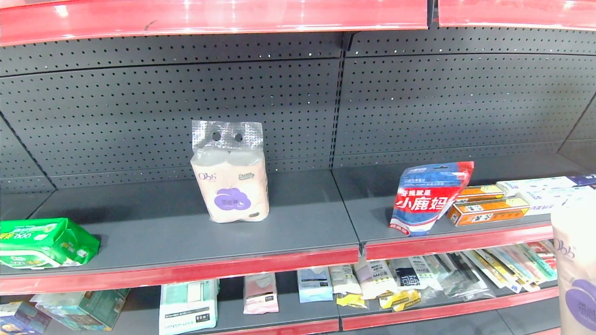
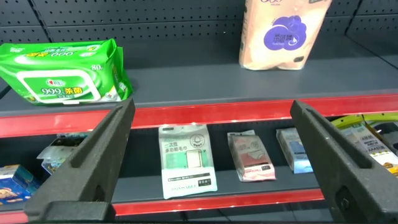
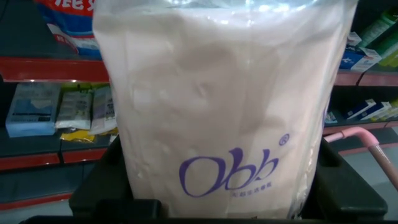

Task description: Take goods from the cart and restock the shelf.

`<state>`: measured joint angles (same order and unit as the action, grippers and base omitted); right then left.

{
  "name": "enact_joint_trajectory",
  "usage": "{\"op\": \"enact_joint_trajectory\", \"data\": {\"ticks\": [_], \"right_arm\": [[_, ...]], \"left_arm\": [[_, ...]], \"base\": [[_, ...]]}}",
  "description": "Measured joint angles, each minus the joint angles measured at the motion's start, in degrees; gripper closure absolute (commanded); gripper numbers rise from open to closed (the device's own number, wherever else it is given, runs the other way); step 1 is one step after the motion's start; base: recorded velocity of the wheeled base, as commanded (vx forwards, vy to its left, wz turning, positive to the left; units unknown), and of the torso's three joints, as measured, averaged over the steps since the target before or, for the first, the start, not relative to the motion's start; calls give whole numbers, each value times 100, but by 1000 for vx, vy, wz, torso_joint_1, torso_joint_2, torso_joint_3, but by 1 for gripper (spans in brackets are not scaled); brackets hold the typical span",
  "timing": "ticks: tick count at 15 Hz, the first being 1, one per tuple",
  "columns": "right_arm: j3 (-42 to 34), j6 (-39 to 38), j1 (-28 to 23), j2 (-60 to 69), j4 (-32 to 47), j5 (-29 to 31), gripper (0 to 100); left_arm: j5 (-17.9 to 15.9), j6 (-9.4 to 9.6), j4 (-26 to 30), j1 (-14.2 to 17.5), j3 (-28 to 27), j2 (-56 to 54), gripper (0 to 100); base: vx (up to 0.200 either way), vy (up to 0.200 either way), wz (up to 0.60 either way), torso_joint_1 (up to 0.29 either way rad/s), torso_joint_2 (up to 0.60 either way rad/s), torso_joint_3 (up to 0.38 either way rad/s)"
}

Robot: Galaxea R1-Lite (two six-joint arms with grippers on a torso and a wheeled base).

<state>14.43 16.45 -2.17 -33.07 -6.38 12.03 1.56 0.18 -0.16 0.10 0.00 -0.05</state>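
R gripper (image 3: 217, 196) is clamped on a tissue-roll pack (image 3: 217, 93), fingers pressing its lower sides. In head view the pack (image 1: 575, 265) sits low at far right, in front of and below the middle shelf (image 1: 186, 237), not yet over it. L gripper (image 2: 214, 171) is empty, jaws wide apart, facing the shelf's red front edge (image 2: 211, 115).

Step in hand, as I judge it: set the held pack on the shelf. To do it well:
- Lift clear of the red edge before going in.
- Keep the pack upright, label out.
- Aim for bare deck beside the standing roll pack (image 1: 230, 186).
- Steer clear of the leaning red-blue pouch (image 1: 430, 197); a nudge prob. tips it.
- Wrap looks soft & slick, so hold an even squeeze and let go only once the base is flat.

Counts:
- Roll packs: 2 (1 held, 1 shelved)
- Green wipes pack (image 1: 44, 242): 1
- Pouch: 1
- Orange boxes (image 1: 489, 209): 2
- Lower-shelf packets (image 1: 363, 279): too overlapped to count
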Motion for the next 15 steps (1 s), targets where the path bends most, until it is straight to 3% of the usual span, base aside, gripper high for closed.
{"op": "enact_joint_trajectory", "data": {"ticks": [12,15], "right_arm": [[-35,-9,5,55,-32,1,100],[-22,-9,5,94,-40,0,100]], "left_arm": [[-6,9,0,-5,0,62,0],[-33,134,16,-15,-90,302,0]], "base": [[0,0,0,0,0,0],[0,0,0,0,0,0]]}}
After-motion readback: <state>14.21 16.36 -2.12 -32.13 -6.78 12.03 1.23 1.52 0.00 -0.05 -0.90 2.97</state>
